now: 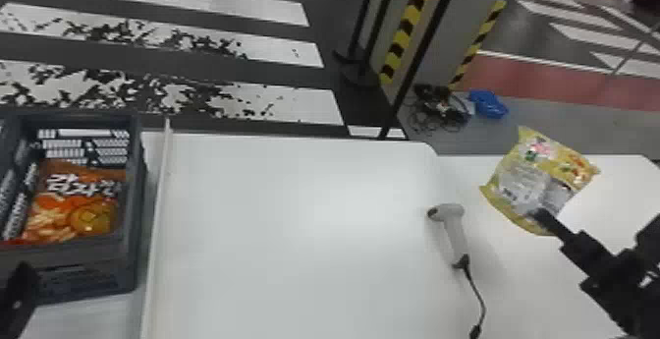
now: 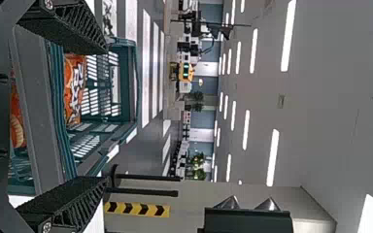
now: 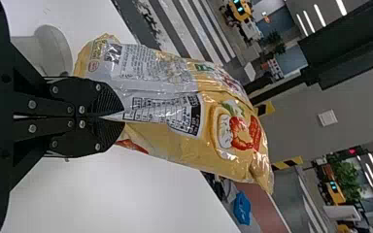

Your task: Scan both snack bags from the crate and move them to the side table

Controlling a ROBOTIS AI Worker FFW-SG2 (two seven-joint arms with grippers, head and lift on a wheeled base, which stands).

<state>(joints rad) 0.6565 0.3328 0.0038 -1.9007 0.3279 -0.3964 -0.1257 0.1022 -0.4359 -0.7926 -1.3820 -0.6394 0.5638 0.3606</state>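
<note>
Over the side table (image 1: 609, 274) at the right, my right gripper (image 1: 540, 215) holds up a yellow snack bag (image 1: 535, 176). In the right wrist view the right gripper (image 3: 121, 116) is shut on an edge of the yellow bag (image 3: 175, 141), its back label showing. An orange snack bag (image 1: 78, 205) lies in the grey crate (image 1: 137, 200) at the far left. My left gripper (image 1: 19, 284) is at the crate's near side; in the left wrist view the left gripper (image 2: 104, 111) stands open, the crate (image 2: 43, 111) and orange bag (image 2: 74, 90) beyond it.
A white handheld scanner (image 1: 452, 225) with a black cable lies near the right side of the white main table (image 1: 294, 225). A raised white strip (image 1: 159, 205) runs between the crate and that table. Dark poles stand behind, with cables and a blue item (image 1: 487, 104) on the floor.
</note>
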